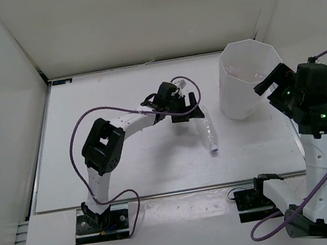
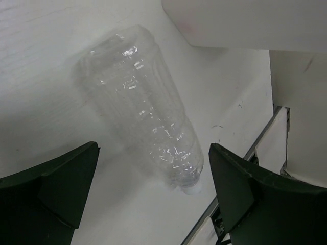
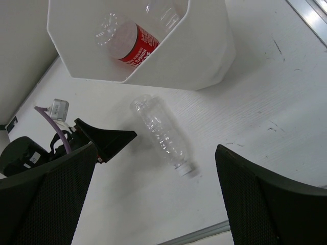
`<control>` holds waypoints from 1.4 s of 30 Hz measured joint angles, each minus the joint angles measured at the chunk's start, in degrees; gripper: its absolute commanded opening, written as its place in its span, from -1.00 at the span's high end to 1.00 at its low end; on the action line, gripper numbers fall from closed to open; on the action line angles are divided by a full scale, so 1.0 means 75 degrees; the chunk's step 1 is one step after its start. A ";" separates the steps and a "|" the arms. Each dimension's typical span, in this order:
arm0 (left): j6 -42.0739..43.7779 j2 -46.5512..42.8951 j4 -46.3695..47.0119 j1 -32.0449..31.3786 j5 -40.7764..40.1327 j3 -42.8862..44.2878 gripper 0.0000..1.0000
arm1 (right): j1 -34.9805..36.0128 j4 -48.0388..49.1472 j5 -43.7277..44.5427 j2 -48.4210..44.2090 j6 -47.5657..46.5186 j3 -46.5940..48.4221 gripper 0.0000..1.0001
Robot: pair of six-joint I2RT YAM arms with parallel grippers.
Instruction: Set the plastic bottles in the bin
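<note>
One plain bottle lies on its side on the table, just beside the bin. Its small neck end points back at your arms. It is not touching the bin.

Your left gripper is near the bottle's fat end. Its jaws are spread wide and hold nothing. From the left wrist, you see the bottle lying between the two dark fingers.

Your right gripper is up by the right side of the bin. Its jaws are spread wide too, with nothing in them.

Look in the bin from the right wrist. The red-labelled bottle lies inside. A bit of another clear bottle shows next to it.
</note>
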 measured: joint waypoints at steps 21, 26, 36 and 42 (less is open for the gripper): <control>-0.0627 0.2757 0.0029 -0.0254 0.1177 0.3086 -1.00 | 0.0000 -0.0233 0.0443 0.0006 -0.0548 0.0006 -1.00; -0.0833 0.2847 0.0029 -0.0382 0.1553 0.3089 -0.61 | 0.0000 -0.0455 0.0560 0.0006 -0.0603 0.0082 -1.00; -0.0898 0.3191 0.0152 -0.0423 0.2728 0.3159 -0.49 | 0.0000 -0.0606 0.0624 0.0003 -0.0568 0.0099 -1.00; -0.0752 0.3112 0.0248 -0.0361 0.3555 0.2693 0.31 | 0.0000 -0.0606 0.0618 -0.0020 -0.0501 0.0009 -1.00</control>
